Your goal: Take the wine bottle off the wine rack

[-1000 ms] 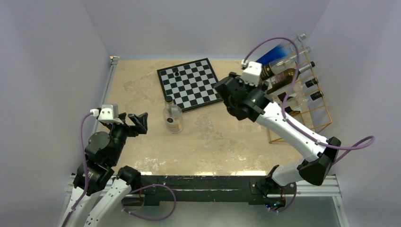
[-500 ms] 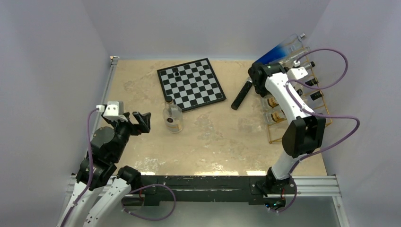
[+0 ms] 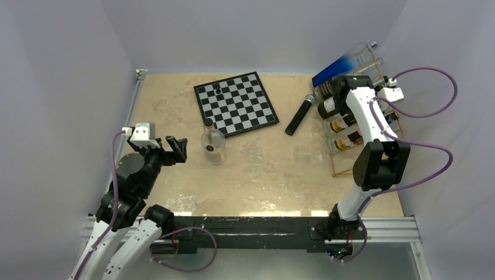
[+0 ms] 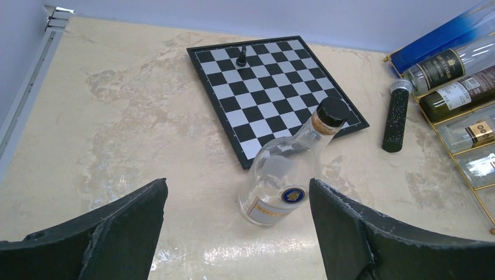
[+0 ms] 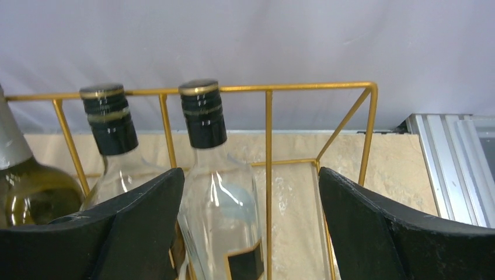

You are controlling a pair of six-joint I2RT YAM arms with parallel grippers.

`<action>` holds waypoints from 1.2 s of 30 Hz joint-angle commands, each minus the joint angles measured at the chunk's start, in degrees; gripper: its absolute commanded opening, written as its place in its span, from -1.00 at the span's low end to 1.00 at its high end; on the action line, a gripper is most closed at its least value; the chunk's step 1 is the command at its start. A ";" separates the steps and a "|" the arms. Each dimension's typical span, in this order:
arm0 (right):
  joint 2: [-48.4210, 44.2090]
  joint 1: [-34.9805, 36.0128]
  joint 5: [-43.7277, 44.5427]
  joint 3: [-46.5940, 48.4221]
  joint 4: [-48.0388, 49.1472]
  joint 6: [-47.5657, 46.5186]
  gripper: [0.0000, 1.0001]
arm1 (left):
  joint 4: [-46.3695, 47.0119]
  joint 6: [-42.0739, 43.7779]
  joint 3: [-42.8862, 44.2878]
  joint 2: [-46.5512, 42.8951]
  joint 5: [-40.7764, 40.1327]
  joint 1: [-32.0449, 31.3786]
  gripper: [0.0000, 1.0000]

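The gold wire wine rack (image 3: 397, 155) stands at the table's right edge and holds several bottles lying with their necks to the right. My right wrist (image 3: 344, 87) is over its far end. My right gripper (image 5: 251, 175) is open. A clear black-capped bottle (image 5: 219, 192) shows between its fingers, close to the left finger (image 5: 140, 221). I cannot tell if they touch. Another clear bottle (image 5: 111, 125) and a greenish one (image 5: 35, 198) lie to its left behind the rack wire (image 5: 268, 122). My left gripper (image 3: 175, 149) is open and empty.
A clear bottle (image 3: 213, 146) stands mid-table, just ahead of my left gripper (image 4: 238, 182). It also shows in the left wrist view (image 4: 286, 181). A chessboard (image 3: 235, 104) with one piece (image 3: 216, 88) lies behind it. A black cylinder (image 3: 297, 116) lies beside the rack. A blue bottle lies at the rack's far end.
My right arm swung from over the table's middle to over the rack. The black cylinder now shows on the table where the arm was. My left gripper barely moved.
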 commanded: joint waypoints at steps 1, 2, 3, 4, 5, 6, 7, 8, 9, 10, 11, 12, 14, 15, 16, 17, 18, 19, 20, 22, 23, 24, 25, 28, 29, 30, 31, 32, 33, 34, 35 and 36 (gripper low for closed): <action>2.21 -1.73 4.26 4.55 -11.66 0.25 0.79 | 2.18 0.22 -0.48 -0.72 -0.51 -0.14 0.88; 3.48 -1.98 4.48 5.96 -12.39 0.18 0.79 | 2.14 0.15 -0.44 -0.54 -0.61 -0.14 0.88; 4.69 -2.36 4.52 7.58 -13.90 1.08 0.79 | 2.05 0.07 -0.50 -0.32 -0.73 -0.15 0.88; 5.71 -2.78 4.29 8.93 -14.38 1.05 0.79 | 1.93 0.00 -0.39 0.03 -0.83 -0.15 0.88; 6.46 -2.98 4.09 9.95 -14.40 0.89 0.79 | 1.80 0.04 -0.18 0.24 -0.66 -0.15 0.88; 7.13 -3.08 4.27 10.57 -14.18 0.56 0.79 | 1.68 0.06 0.01 0.40 -0.47 -0.15 0.88; 7.81 -3.13 4.84 10.96 -13.80 0.09 0.79 | 1.66 -0.02 0.08 0.49 -0.31 -0.15 0.88; 8.52 -3.13 5.53 11.35 -13.38 -0.12 0.79 | 1.59 -0.17 0.18 0.52 -0.13 -0.15 0.88; 9.45 -3.13 6.18 11.80 -13.25 -0.16 0.79 | 1.26 -0.32 0.38 0.38 0.05 -0.15 0.88; 10.48 -3.14 6.57 13.03 -13.57 -0.15 0.79 | 0.84 -0.45 0.74 0.09 0.30 -0.15 0.88; 11.76 -4.88 6.66 14.24 -14.29 0.18 0.79 | 0.64 -0.48 0.72 -0.41 0.51 -0.15 0.88; 12.82 -5.57 6.53 15.15 -14.53 -0.12 0.79 | 0.92 -0.48 0.46 -1.04 0.65 -0.15 0.88; 13.71 -6.10 5.82 15.74 -14.56 -0.33 0.79 | 1.72 -0.55 -0.27 -2.39 0.36 -0.14 0.88; 13.69 -6.12 5.84 15.63 -14.54 -0.13 0.79 | 2.15 -0.65 -0.61 -2.83 0.01 -0.15 0.88; 13.47 -6.12 5.59 15.24 -14.32 0.05 0.80 | 2.46 -0.66 -0.86 -3.05 -0.09 -0.15 0.89; 12.94 -6.17 5.44 14.46 -13.57 -0.40 0.80 | 2.68 -0.59 -0.91 -3.00 -0.14 -0.14 0.89; 12.50 -6.27 5.21 13.85 -11.37 -1.70 0.81 | 2.66 -0.58 -0.83 -2.69 -0.21 -0.14 0.89; 12.03 -6.38 4.86 13.30 -9.19 -3.79 0.82 | 2.44 -0.57 -0.67 -2.33 -0.16 -0.15 0.89; 11.43 -6.66 4.21 12.65 -6.40 -6.82 0.83 | 2.09 -0.57 -0.34 -1.86 -0.15 -0.15 0.89; 9.07 -7.33 1.80 9.70 4.40 -17.85 0.85 | 1.35 -0.74 0.21 -1.05 0.10 -0.15 0.88; 6.86 -7.85 -0.23 6.75 14.46 -27.09 0.86 | 1.31 -0.75 0.34 -0.73 0.16 -0.15 0.88; 3.87 -8.68 -3.54 1.84 26.93 -37.67 0.87 | 1.26 -0.75 0.37 -0.69 0.18 -0.15 0.87; -0.09 -9.89 -9.52 -4.39 40.78 -49.23 0.88 | 1.22 -0.81 0.37 -0.68 0.20 -0.15 0.88; -10.04 -13.64 -24.22 -20.80 67.60 -64.00 0.86 | 1.38 -0.84 0.08 -1.28 0.39 -0.15 0.88; -10.93 -13.83 -23.25 -22.12 68.38 -64.27 0.85 | 1.57 -0.84 -0.02 -1.37 0.49 -0.15 0.88; -10.22 -13.85 -22.32 -20.84 66.87 -64.08 0.85 | 1.80 -0.84 -0.08 -1.50 0.55 -0.15 0.87; -8.83 -13.86 -21.72 -18.88 63.84 -63.22 0.86 | 1.84 -0.84 -0.11 -1.51 0.56 -0.14 0.87; -7.33 -13.86 -21.53 -16.54 61.10 -62.31 0.86 | 1.83 -0.84 -0.15 -1.48 0.62 -0.14 0.87; -5.73 -13.85 -21.54 -14.13 58.57 -61.71 0.86 | 1.79 -0.84 -0.08 -1.36 0.75 -0.15 0.88; -4.59 -13.86 -21.62 -12.31 56.53 -61.55 0.86 | 1.58 -0.84 0.03 -1.37 0.74 -0.15 0.88; -3.76 -13.86 -21.66 -11.22 55.71 -61.87 0.85 | 1.49 -0.90 0.09 -1.37 0.71 -0.15 0.88; -3.38 -13.85 -21.66 -10.84 55.92 -62.57 0.81 | 1.48 -0.92 0.03 -1.43 0.67 -0.15 0.88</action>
